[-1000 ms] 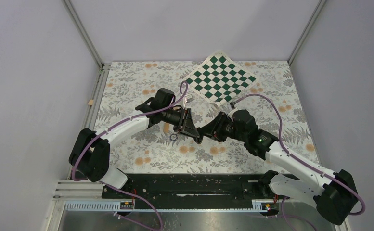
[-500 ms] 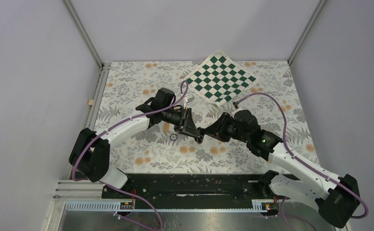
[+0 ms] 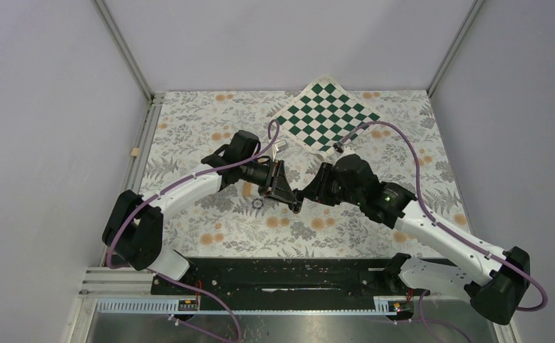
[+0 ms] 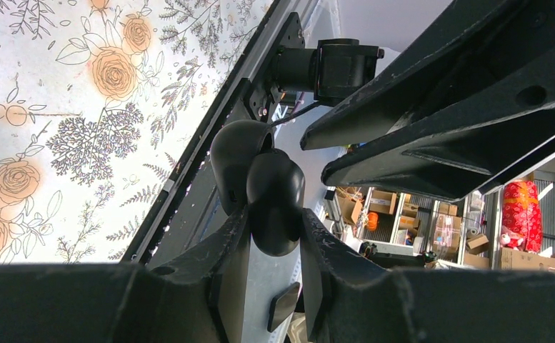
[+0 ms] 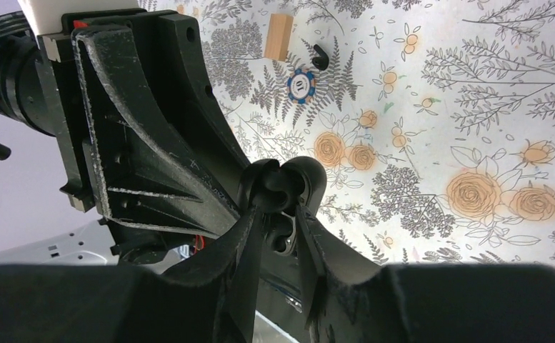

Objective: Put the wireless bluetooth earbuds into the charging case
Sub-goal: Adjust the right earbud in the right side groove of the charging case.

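My left gripper (image 4: 274, 223) is shut on the black rounded charging case (image 4: 276, 189) and holds it off the table, its lid (image 4: 231, 153) hinged open. In the right wrist view the case (image 5: 310, 179) faces me with an empty socket (image 5: 283, 236) showing. My right gripper (image 5: 278, 207) is pressed up to that opening, its fingertips shut on a small black earbud (image 5: 274, 187). A second tiny black earbud (image 5: 320, 57) lies on the floral table. In the top view both grippers meet mid-table, left gripper (image 3: 288, 199) and right gripper (image 3: 305, 194), with the case hidden between them.
A blue-rimmed round chip (image 5: 300, 84) and a tan strip (image 5: 277, 36) lie on the floral cloth close to the loose bud. The chip (image 3: 258, 203) sits just left of the grippers. A green checkered cloth (image 3: 327, 116) lies at the back. The black base rail (image 3: 281, 275) runs along the near edge.
My right arm has pushed left toward the left gripper, its wrist rising and its cable swinging back. Its jaws have narrowed a little. The left arm has stayed still.
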Robot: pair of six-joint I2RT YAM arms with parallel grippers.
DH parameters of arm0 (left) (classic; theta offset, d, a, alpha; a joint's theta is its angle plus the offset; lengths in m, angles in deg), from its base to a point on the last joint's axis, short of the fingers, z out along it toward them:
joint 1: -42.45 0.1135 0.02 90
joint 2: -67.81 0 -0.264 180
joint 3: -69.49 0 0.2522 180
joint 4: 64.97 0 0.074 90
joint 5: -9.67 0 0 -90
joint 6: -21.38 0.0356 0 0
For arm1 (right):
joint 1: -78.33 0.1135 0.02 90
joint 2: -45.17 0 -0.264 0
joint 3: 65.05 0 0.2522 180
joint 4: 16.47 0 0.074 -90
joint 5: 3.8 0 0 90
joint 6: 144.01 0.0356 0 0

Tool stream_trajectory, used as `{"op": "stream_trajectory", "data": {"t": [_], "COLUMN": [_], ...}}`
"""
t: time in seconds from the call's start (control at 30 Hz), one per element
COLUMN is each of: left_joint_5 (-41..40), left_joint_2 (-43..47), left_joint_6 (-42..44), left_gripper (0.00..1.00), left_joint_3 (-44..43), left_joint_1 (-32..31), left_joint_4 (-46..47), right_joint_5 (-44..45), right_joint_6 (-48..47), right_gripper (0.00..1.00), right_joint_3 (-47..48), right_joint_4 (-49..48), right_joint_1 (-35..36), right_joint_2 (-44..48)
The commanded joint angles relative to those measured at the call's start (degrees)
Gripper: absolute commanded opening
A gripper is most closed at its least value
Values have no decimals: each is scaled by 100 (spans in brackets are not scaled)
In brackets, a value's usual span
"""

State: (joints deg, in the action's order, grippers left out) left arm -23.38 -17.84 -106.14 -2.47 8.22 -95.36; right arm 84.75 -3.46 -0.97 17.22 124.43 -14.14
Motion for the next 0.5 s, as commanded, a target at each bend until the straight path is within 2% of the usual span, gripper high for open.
{"op": "stream_trajectory", "data": {"t": [0.0,0.47], "left_joint_5": [238,263], "left_joint_2": [118,180], "left_joint_6": [43,56], "left_gripper": [0,0], "left_joint_3": [-207,-177], "left_joint_1": [-21,-30], "left_joint_4": [221,221], "right_joint_5": [255,14], "right_joint_6": [-459,-738], "right_gripper": [31,32], "right_joint_3": [377,694], "right_joint_4": [258,267], "right_joint_1": [90,109], "right_joint_2": [-212,-581]}}
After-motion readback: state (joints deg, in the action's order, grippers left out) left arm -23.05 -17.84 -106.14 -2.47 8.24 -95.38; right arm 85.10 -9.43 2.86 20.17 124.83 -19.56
